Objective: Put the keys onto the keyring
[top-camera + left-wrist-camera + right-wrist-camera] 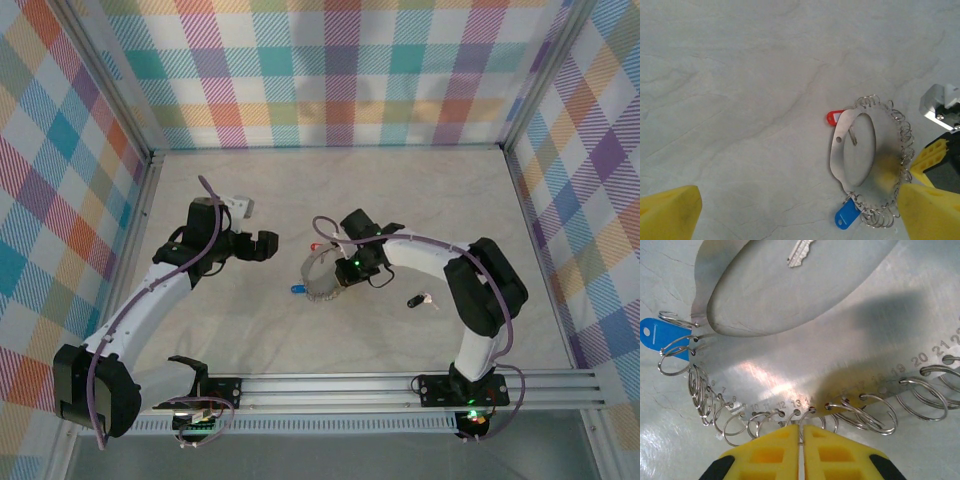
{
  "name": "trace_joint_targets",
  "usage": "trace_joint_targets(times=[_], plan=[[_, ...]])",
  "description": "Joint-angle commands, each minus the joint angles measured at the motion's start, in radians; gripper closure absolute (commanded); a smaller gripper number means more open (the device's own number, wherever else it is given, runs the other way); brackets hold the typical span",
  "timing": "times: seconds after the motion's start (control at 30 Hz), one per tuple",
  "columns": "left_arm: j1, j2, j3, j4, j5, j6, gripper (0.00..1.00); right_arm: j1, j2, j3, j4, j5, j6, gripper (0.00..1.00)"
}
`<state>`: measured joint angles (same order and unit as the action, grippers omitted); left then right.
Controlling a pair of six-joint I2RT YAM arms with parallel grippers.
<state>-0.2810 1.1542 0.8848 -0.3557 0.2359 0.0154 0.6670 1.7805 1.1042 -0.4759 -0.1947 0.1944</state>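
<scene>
From above, my right hand [338,272] sat at the keyring [316,282], and the black key [415,299] lay loose on the tabletop [250,330] beside that forearm. On the left wrist camera, my left hand [800,212] was spread, with the keyring ahead of it and the red key [834,117] at the ring's far rim. On the right wrist camera, the fingers were pressed together, pinching the keyring's edge. I judged the black key had yet to be threaded.

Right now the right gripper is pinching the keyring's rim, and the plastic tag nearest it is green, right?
No, the plastic tag is blue, not green; the left wrist view shows it. The right gripper does pinch the rim of the keyring.
</scene>
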Motion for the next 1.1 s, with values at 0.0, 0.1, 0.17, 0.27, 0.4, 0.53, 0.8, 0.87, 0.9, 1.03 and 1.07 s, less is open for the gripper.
trace_joint_targets(times=[0.0, 0.1, 0.17, 0.27, 0.4, 0.53, 0.8, 0.87, 0.9, 1.03, 1.07], plan=[[-0.012, -0.043, -0.043, 0.069, 0.072, 0.046, 0.00, -0.016, -0.043, -0.029, 0.042, -0.095, 0.028, 0.88], [-0.014, -0.094, -0.121, 0.227, 0.146, 0.089, 0.00, -0.020, -0.064, -0.046, 0.039, -0.059, 0.015, 0.82], [-0.014, -0.111, -0.139, 0.259, 0.151, 0.095, 0.00, -0.018, -0.070, -0.049, 0.025, -0.030, -0.005, 0.80], [-0.014, -0.093, -0.121, 0.216, 0.144, 0.119, 0.00, -0.018, -0.054, -0.038, 0.015, -0.022, -0.020, 0.76], [-0.014, -0.072, -0.109, 0.181, 0.152, 0.123, 0.00, -0.015, -0.035, -0.029, 0.036, -0.055, 0.003, 0.78], [-0.015, -0.077, -0.110, 0.175, 0.143, 0.125, 0.00, -0.010, -0.011, -0.017, 0.039, -0.056, 0.007, 0.78], [-0.015, -0.069, -0.104, 0.166, 0.141, 0.127, 0.01, 0.008, 0.031, 0.008, 0.028, -0.052, 0.014, 0.77], [-0.015, -0.067, -0.103, 0.164, 0.140, 0.129, 0.00, 0.009, 0.042, 0.011, 0.030, -0.055, 0.018, 0.77], [-0.015, -0.067, -0.103, 0.161, 0.140, 0.129, 0.00, 0.009, 0.046, 0.015, 0.027, -0.055, 0.019, 0.77], [-0.015, -0.069, -0.100, 0.152, 0.135, 0.133, 0.00, 0.017, 0.063, 0.024, 0.011, -0.040, 0.019, 0.77], [-0.015, -0.069, -0.100, 0.149, 0.134, 0.134, 0.00, 0.017, 0.063, 0.023, 0.011, -0.039, 0.019, 0.77]])
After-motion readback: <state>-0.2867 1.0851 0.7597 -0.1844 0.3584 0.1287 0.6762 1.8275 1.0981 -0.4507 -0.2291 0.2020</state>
